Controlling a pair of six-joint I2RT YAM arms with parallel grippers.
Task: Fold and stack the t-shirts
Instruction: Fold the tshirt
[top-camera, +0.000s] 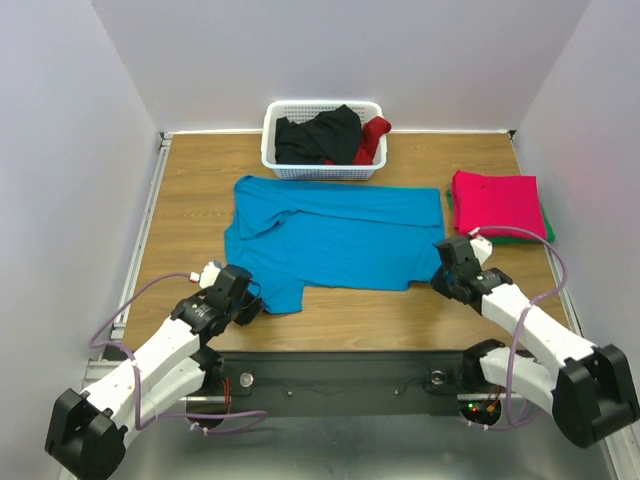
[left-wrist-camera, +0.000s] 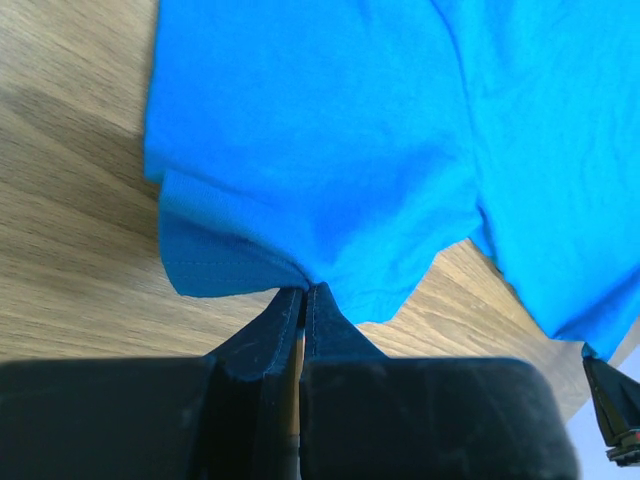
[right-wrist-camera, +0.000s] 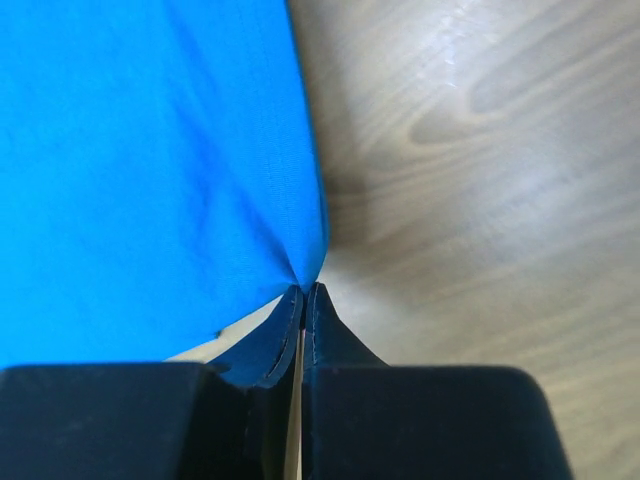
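A turquoise-blue t-shirt (top-camera: 330, 235) lies spread across the middle of the table. My left gripper (top-camera: 252, 303) is shut on its near left sleeve edge; the left wrist view shows the cloth (left-wrist-camera: 330, 130) pinched at the fingertips (left-wrist-camera: 304, 294). My right gripper (top-camera: 440, 277) is shut on the shirt's near right corner, with blue cloth (right-wrist-camera: 150, 170) caught between its tips (right-wrist-camera: 304, 292). A folded magenta-red shirt (top-camera: 497, 203) sits on a green one (top-camera: 548, 228) at the right. A black shirt (top-camera: 318, 136) and a dark red shirt (top-camera: 372, 138) lie in the basket.
The white lattice basket (top-camera: 322, 170) stands at the back centre, just behind the blue shirt. Grey walls close in the table on three sides. A metal rail (top-camera: 145, 225) runs along the left edge. Bare wood (top-camera: 190, 200) shows left of the shirt.
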